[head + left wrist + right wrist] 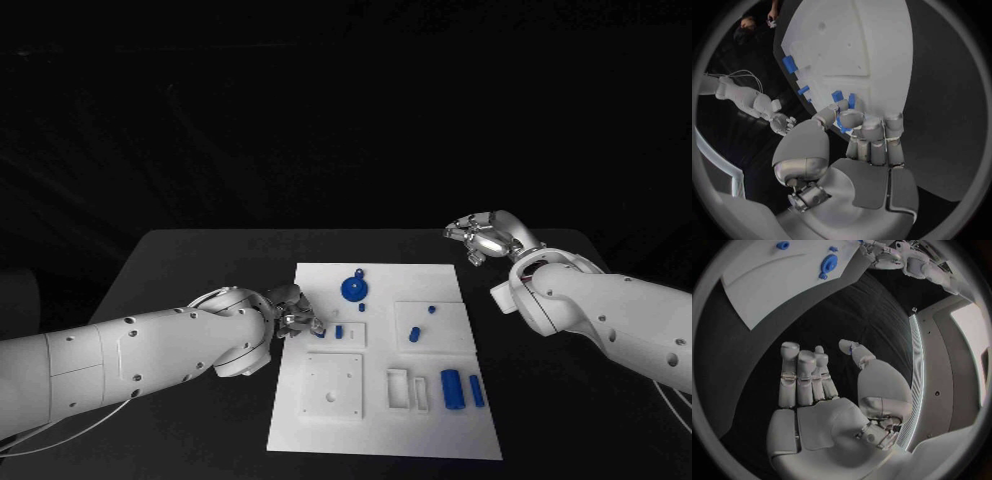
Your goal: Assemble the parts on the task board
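my left hand: silver, metallic sheen, smooth | my arm shells: glossy white plastic | task board: matt white plastic | parts: smooth blue plastic | table: matt black

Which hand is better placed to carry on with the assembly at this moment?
Left. The left hand is at the task board's left edge, fingers on a small blue part. The right hand is off the board, open over bare table.

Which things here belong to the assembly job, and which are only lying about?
Belonging to the job:
- task board
- round blue part
- two blue bars
- small blue part at the left hand

Only lying about:
- black table
- right hand, holding nothing, off the board
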Motion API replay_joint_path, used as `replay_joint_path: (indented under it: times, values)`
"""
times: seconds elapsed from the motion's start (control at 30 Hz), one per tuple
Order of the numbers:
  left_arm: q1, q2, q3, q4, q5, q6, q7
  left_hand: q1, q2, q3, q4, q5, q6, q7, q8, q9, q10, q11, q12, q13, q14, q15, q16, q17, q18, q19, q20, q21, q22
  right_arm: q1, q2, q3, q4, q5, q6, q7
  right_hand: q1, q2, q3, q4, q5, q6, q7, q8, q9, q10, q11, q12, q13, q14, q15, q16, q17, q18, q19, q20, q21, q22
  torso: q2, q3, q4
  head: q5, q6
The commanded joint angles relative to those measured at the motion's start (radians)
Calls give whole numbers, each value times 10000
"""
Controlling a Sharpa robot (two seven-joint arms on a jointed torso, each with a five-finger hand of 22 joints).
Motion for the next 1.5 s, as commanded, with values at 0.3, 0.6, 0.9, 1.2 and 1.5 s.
replay_joint_path:
  times: [0.3, 0.6, 0.9, 1.2, 1.5]
  values:
    - [-65, 29, -40, 89, -267, 309, -87, 10, 131, 49, -195, 568, 2015, -920, 250, 671, -94, -189, 188, -3, 329, -283, 130, 20, 152, 86, -1378, 59, 16, -4, 18, 2, -8, -25, 49, 89, -92, 28, 43, -31, 76, -28, 76, 37, -14, -2, -58, 31, -18, 33, -15, 62, -13, 582, 6, -72, -50, 160, 2, -19, 7, -17, -2]
    - [-65, 28, -28, 142, -217, 379, -55, -23, 151, 53, -226, 823, 2027, -935, 307, 684, -101, -203, 258, -6, 342, -288, 171, 27, 158, 99, -1377, 74, 18, -4, 25, 2, -14, -27, 49, 86, -91, 30, 44, -32, 84, -28, 76, 37, -14, -2, -59, 32, -19, 33, -15, 62, -14, 582, 7, -72, -50, 160, 0, -15, 1, -4, -6]
    - [-64, 25, -26, 207, 103, 727, -64, -141, 195, 44, -260, 1353, 2064, -959, 405, 715, -100, -225, 369, 10, 347, -286, 237, 53, 155, 99, -1368, 88, 21, -4, 32, 2, -22, -27, 52, 87, -90, 31, 44, -35, 95, -28, 76, 37, -14, -2, -59, 34, -22, 33, -15, 62, -14, 582, 7, -72, -51, 160, -1, -3, -5, 3, -40]
    - [-63, 56, -25, 161, 218, 779, -24, -411, 270, -38, -52, 539, 2085, -971, 546, 741, -139, -229, 504, -6, 319, -281, 276, 61, 162, 82, -1361, 83, 12, -4, 26, 2, -12, -29, 51, 83, -88, 31, 45, -38, 105, -28, 76, 36, -14, -3, -58, 36, -24, 34, -15, 63, -15, 582, 8, -72, -51, 161, 1, -1, -2, -3, -42]
    - [-62, 98, -24, 119, 264, 741, -10, -441, 265, -14, 166, -533, 2034, -969, 628, 712, -177, -226, 581, -80, 296, -294, 286, 48, 188, 57, -1366, 90, 13, -4, 18, 2, -2, -29, 50, 82, -86, 32, 46, -41, 113, -28, 76, 36, -14, -4, -58, 38, -26, 34, -15, 63, -15, 582, 9, -73, -51, 161, 1, -3, -4, 3, -23]
